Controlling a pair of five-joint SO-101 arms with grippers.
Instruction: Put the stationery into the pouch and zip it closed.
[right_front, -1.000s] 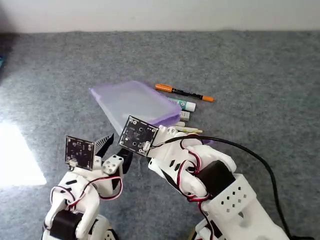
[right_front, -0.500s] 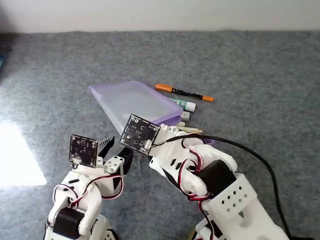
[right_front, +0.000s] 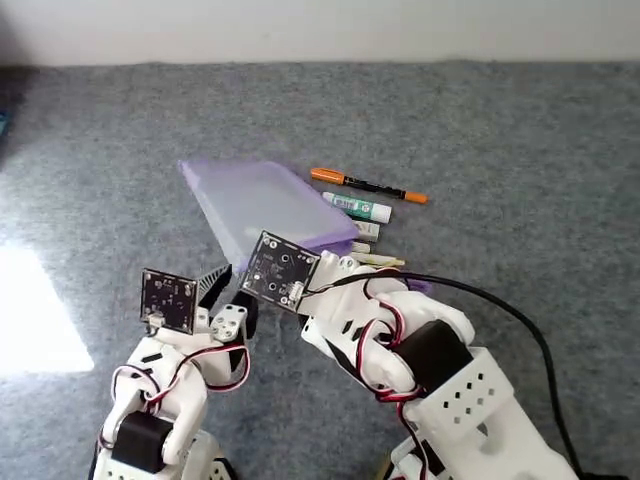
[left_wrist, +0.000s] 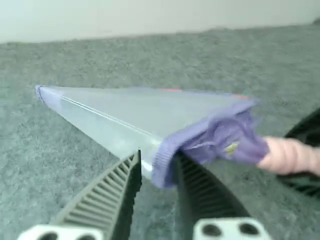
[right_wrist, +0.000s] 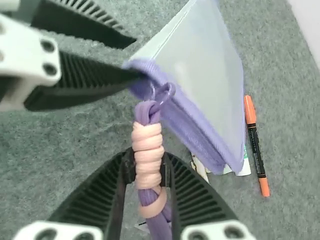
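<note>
Pouch (right_front: 270, 205): middle of bench (right_front: 520, 150); looks light and limp, with slick clear sides, so you take it by the fabric edge.
Left pincer (left_wrist: 156, 161): nearly closed, nipping the near corner.
Right pincer (right_wrist: 146, 157): clamped on pull cord (right_wrist: 146, 142), a soft braid, likely grippy.
Pens (right_front: 368, 185): loose, just right of the pouch.

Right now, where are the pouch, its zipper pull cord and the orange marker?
pouch (right_front: 265, 205), high view, on its clear flat face.
zipper pull cord (right_wrist: 147, 145), right wrist view, on the pink wrapped section.
orange marker (right_front: 368, 186), high view, on the middle of its dark barrel.
</note>
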